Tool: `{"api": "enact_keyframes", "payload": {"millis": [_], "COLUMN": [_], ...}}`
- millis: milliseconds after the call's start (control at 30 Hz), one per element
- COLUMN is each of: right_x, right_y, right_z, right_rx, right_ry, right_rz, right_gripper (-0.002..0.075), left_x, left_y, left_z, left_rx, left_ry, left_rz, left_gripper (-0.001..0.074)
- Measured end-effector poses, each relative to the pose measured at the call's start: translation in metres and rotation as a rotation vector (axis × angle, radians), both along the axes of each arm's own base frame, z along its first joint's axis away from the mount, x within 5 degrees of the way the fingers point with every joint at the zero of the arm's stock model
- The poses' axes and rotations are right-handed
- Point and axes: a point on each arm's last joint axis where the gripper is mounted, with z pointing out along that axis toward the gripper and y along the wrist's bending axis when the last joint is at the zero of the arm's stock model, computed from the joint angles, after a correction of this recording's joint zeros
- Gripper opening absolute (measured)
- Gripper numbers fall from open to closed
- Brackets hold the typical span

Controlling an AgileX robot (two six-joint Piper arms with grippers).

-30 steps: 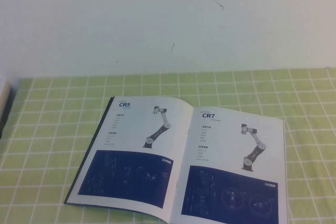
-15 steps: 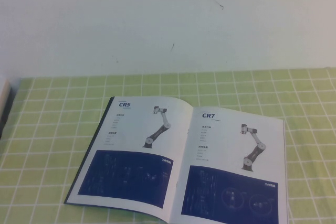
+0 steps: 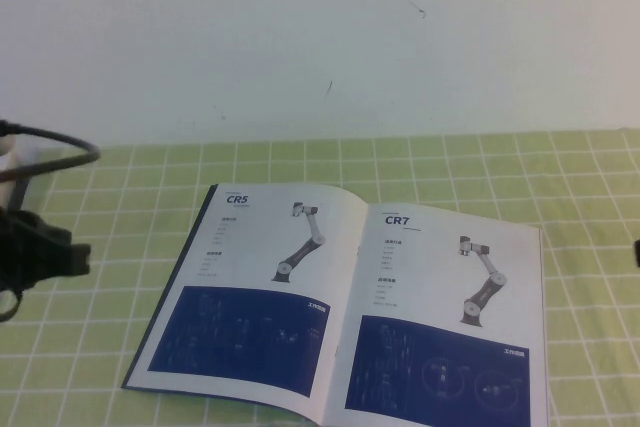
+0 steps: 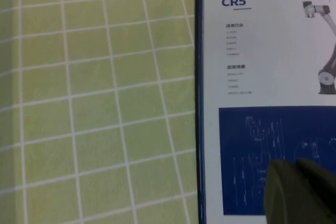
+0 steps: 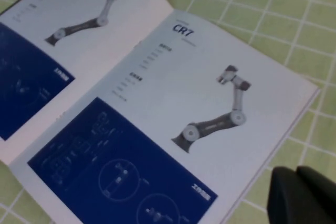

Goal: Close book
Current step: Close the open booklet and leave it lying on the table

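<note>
Now the checked bench (image 3: 100, 172) was seen bearing the book (image 3: 340, 307), laid open and flat near its middle. The left gripper (image 3: 55, 252) had been brought in beside the left page, the right gripper (image 5: 302, 195) by the right. The jaws' spread could not be told, and closing was not yet begun.

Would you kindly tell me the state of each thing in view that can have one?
Book: open, lying flat on the checked cloth, CR5 and CR7 pages facing up.
Left gripper: left of the book, apart from it.
Right gripper: off the book's right side, not touching it.
</note>
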Motion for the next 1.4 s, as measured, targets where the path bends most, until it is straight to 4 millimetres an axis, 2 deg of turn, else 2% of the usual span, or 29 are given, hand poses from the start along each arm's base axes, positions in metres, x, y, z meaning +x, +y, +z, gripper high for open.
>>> {"api": "enact_keyframes", "payload": {"millis": [167, 267, 367, 500, 667, 833, 967, 1267, 1400], "right_x": [0.033, 0.045, 0.055, 0.061, 0.065, 0.069, 0.069, 0.069, 0.069], "right_y": [0.034, 0.057, 0.077, 0.089, 0.09, 0.092, 0.092, 0.092, 0.092], "right_z": [-0.033, -0.053, -0.082, -0.123, -0.155, -0.159, -0.159, -0.16, -0.16], "right_rx": [-0.027, -0.05, -0.087, -0.146, -0.187, -0.182, -0.178, -0.175, -0.175], "right_ry": [0.078, 0.12, 0.183, 0.278, 0.364, 0.375, 0.377, 0.379, 0.379], "right_rz": [0.101, 0.149, 0.176, 0.183, 0.173, 0.16, 0.156, 0.15, 0.15], "right_gripper": [-0.0003, -0.0003, -0.0003, -0.0003, -0.0003, -0.0002, -0.0002, -0.0002, -0.0002], "left_x": [0.049, 0.073, 0.093, 0.12, 0.154, 0.178, 0.186, 0.184, 0.185], "left_y": [-0.007, -0.01, -0.011, -0.012, -0.016, -0.02, -0.023, -0.046, -0.049], "left_z": [-0.016, -0.028, -0.045, -0.064, -0.085, -0.109, -0.131, -0.144, -0.144], "left_rx": [0.018, 0.02, 0.035, 0.077, 0.067, 0.038, 0.037, 0.129, 0.166], "left_ry": [0.075, 0.127, 0.191, 0.271, 0.35, 0.447, 0.532, 0.567, 0.555], "left_rz": [-0.066, -0.075, -0.087, -0.114, -0.108, -0.087, -0.1, -0.114, -0.075], "left_gripper": [-0.0003, -0.0003, -0.0003, -0.0003, -0.0003, -0.0003, -0.0003, -0.0003, -0.0003]}}
